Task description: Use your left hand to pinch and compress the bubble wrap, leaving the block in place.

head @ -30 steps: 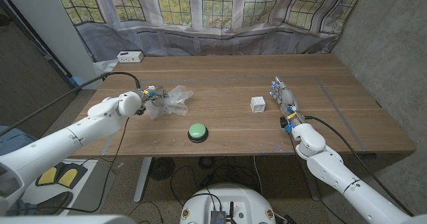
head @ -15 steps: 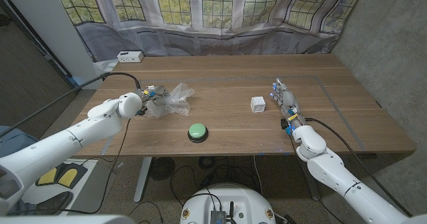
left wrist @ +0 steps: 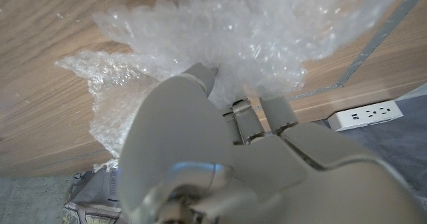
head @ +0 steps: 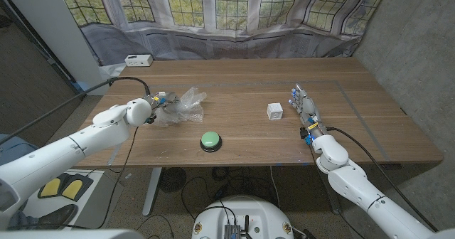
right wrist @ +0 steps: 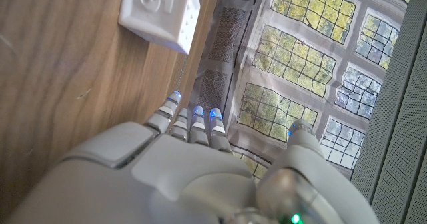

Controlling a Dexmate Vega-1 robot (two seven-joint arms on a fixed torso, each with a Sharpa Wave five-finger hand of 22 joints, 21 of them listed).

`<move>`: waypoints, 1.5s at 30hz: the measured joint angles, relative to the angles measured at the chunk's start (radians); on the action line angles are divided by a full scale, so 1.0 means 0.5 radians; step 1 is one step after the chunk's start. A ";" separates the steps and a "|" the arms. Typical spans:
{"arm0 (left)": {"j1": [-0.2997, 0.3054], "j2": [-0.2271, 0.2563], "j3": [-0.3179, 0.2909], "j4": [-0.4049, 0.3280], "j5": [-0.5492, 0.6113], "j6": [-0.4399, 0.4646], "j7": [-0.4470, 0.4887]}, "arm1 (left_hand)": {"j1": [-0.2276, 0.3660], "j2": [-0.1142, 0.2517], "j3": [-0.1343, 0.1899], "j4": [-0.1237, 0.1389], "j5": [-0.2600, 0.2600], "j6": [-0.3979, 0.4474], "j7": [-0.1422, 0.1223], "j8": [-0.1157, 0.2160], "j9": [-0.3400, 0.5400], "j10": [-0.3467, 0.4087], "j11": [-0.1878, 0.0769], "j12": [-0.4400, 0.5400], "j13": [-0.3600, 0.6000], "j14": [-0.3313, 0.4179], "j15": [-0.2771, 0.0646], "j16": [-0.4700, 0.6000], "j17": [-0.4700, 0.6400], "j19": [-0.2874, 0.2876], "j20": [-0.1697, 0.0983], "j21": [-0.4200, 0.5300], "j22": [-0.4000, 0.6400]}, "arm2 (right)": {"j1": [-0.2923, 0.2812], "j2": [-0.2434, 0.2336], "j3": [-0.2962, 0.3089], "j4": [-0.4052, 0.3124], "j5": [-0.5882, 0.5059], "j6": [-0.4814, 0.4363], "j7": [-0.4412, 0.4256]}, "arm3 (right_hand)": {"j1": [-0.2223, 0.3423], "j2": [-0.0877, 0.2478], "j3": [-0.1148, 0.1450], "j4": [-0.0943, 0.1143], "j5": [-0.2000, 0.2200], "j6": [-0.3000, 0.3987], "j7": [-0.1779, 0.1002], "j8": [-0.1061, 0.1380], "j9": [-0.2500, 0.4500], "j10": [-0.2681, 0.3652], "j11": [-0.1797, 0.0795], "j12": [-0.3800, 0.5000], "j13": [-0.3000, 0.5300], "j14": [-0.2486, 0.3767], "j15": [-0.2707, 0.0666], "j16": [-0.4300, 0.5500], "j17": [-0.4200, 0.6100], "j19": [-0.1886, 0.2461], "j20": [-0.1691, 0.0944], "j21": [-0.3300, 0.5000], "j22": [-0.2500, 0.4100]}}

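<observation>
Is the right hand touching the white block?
No, in the head view the right hand stands beside the white block with bare table between them.

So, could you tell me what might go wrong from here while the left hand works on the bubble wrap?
The left hand holds only the near edge of the bubble wrap, so the slick film could slip out, or the whole sheet could drag across the table instead of compressing. The green button lies close by; a sweeping forearm might press it. The block looks safe, near the waiting right hand.

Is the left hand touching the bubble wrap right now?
Touching. The left wrist view shows the left hand with fingers pressed into the bubble wrap.
</observation>
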 measured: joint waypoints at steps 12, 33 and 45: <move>-0.006 0.033 -0.025 -0.085 0.045 0.047 -0.020 | -0.011 -0.011 0.020 0.003 0.000 0.000 0.000 0.000 0.010 0.000 0.000 0.000 0.013 0.000 0.000 0.000 0.007 -0.015 0.015 0.000 0.006 | 0.005 0.003 0.004 0.022 0.014 0.012 0.021 | 0.000 0.000 0.000 0.000 0.000 0.000 0.000 0.000 0.000 0.000 0.000 0.000 0.000 0.000 0.000 0.000 0.000 0.000 0.000 0.000 0.000; 0.065 0.150 -0.171 -0.287 0.054 0.093 0.021 | -0.053 -0.032 0.031 0.014 0.000 -0.011 -0.033 0.000 0.020 -0.008 -0.008 -0.014 0.037 -0.001 0.000 -0.015 0.006 -0.068 0.025 0.000 0.006 | 0.009 -0.004 0.015 0.029 0.023 0.030 0.037 | 0.000 0.000 0.000 0.000 0.000 0.011 0.011 0.000 0.000 0.000 0.000 0.000 0.000 0.000 0.000 0.000 0.000 0.000 0.000 0.000 0.000; 0.124 0.188 -0.258 -0.351 0.046 0.071 0.108 | -0.050 -0.055 0.081 -0.031 -0.003 0.062 -0.073 0.010 0.027 0.048 -0.047 -0.006 0.065 0.044 -0.054 -0.012 0.021 -0.035 -0.030 0.047 0.005 | 0.002 0.003 0.018 0.026 0.011 0.044 0.021 | 0.000 0.000 0.000 0.000 0.000 0.011 0.011 0.000 0.000 0.000 0.000 0.000 0.000 0.000 0.000 0.000 0.000 0.000 0.000 0.000 0.000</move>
